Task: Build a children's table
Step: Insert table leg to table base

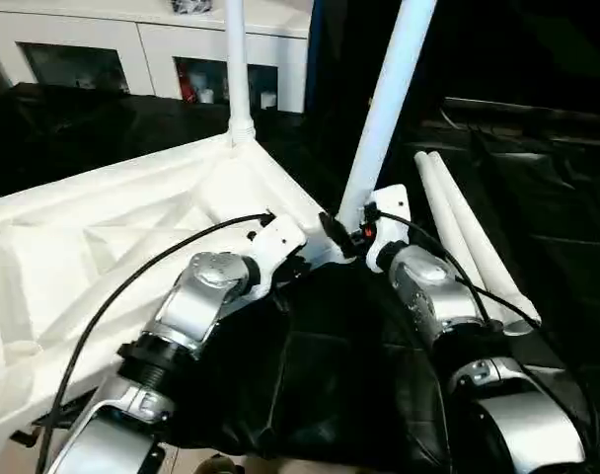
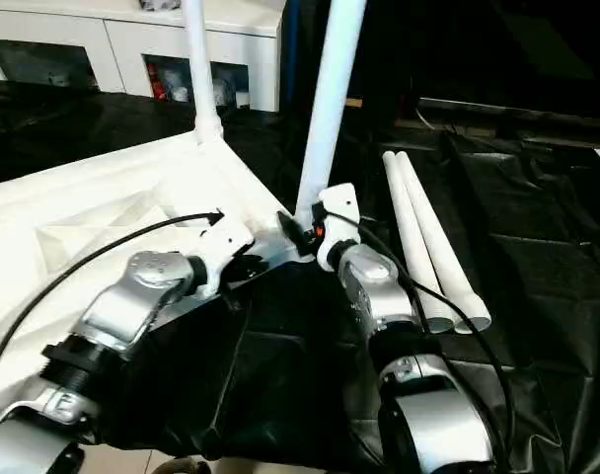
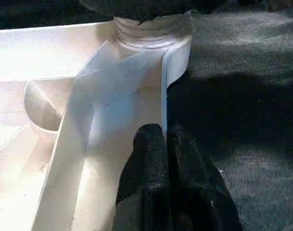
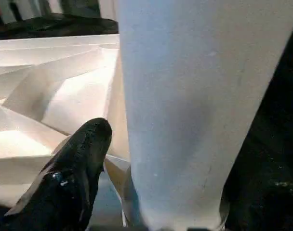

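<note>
The children's table top (image 1: 103, 237) lies upside down, white and ribbed, on the black-draped surface. One white leg (image 1: 238, 69) stands upright in its far corner socket. A second leg (image 1: 389, 99) rises at a tilt from the near right corner socket. My right gripper (image 1: 349, 230) stands open around this leg's base; one black finger (image 4: 84, 154) sits a little off the tube, and the other is hidden behind it. My left gripper (image 3: 165, 137) is shut, its tips against the top's rim wall (image 3: 163, 96) just short of that corner. Two loose legs (image 1: 468, 237) lie side by side to the right.
Black cloth (image 2: 537, 247) covers the work surface around the top. White cabinets with glass doors (image 1: 103, 54) stand behind. A black cable (image 1: 132, 276) loops over my left forearm, and another runs along the right forearm (image 1: 448, 296).
</note>
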Tool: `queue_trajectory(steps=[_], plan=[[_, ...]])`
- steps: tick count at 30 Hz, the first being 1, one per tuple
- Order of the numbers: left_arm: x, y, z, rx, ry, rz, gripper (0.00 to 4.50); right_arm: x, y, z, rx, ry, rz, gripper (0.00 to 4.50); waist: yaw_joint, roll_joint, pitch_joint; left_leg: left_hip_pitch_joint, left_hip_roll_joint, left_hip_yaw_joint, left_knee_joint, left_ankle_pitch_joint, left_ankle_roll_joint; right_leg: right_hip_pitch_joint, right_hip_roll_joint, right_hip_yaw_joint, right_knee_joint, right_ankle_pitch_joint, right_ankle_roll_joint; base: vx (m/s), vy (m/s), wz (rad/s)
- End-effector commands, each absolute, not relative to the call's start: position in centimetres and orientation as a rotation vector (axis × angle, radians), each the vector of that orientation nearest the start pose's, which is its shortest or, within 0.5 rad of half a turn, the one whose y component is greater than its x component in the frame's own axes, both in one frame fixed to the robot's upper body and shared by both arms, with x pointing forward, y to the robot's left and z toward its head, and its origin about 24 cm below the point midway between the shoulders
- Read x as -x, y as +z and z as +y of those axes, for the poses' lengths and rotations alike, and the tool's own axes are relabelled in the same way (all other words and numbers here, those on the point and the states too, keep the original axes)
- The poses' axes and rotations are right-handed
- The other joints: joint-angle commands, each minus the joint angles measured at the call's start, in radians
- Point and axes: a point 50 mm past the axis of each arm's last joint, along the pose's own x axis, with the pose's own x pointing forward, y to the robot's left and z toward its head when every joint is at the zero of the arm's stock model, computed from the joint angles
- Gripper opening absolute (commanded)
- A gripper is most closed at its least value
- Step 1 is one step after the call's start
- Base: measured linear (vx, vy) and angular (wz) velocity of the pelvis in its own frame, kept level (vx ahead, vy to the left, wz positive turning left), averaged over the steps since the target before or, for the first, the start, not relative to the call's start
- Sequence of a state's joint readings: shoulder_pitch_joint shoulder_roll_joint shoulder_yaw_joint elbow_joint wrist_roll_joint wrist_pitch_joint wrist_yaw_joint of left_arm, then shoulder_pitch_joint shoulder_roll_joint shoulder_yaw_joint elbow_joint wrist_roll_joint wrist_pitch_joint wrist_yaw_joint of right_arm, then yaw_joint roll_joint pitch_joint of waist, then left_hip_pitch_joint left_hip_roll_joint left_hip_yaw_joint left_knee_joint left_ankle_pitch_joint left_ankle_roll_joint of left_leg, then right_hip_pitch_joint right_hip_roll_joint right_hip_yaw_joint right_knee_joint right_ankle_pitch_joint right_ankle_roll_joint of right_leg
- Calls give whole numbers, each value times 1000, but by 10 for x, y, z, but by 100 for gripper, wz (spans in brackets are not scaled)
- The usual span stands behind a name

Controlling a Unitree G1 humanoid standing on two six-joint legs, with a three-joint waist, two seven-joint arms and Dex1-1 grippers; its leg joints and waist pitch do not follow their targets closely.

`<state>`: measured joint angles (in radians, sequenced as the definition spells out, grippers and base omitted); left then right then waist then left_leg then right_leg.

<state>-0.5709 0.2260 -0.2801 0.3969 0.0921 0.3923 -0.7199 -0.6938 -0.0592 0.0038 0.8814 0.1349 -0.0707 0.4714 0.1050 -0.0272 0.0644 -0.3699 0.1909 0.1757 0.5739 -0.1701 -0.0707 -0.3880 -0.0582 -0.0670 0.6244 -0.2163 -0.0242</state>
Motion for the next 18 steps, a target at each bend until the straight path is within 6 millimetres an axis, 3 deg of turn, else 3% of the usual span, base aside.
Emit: queue_trajectory(steps=[1, 7, 10, 18], plan=[[-329, 94, 80, -388, -983, 199, 0, -352, 45, -91, -27, 659, 179, 381, 6, 10, -75, 12, 47, -14, -56, -118, 49, 53, -94, 54, -60, 34, -241, 0, 0, 0], [-322, 92, 84, -394, -1103, 199, 0, -346, 44, -102, 43, 756, 182, 381, 13, 13, -75, 15, 46, -12, -53, -113, 54, 51, -93, 55, -60, 38, -244, 0, 0, 0], [-319, 89, 95, -424, -1190, 218, 0, -334, 44, -114, 99, 912, 212, 381, 22, 13, -76, 12, 46, -14, -51, -96, 66, 55, -89, 54, -54, 72, -235, 0, 0, 0], [-317, 89, 118, -446, -1303, 248, 0, -314, 49, -132, 140, 1137, 242, 381, 39, 13, -74, 12, 48, -12, -50, -126, 64, 52, -91, 53, -59, 16, -228, 0, 0, 0]])
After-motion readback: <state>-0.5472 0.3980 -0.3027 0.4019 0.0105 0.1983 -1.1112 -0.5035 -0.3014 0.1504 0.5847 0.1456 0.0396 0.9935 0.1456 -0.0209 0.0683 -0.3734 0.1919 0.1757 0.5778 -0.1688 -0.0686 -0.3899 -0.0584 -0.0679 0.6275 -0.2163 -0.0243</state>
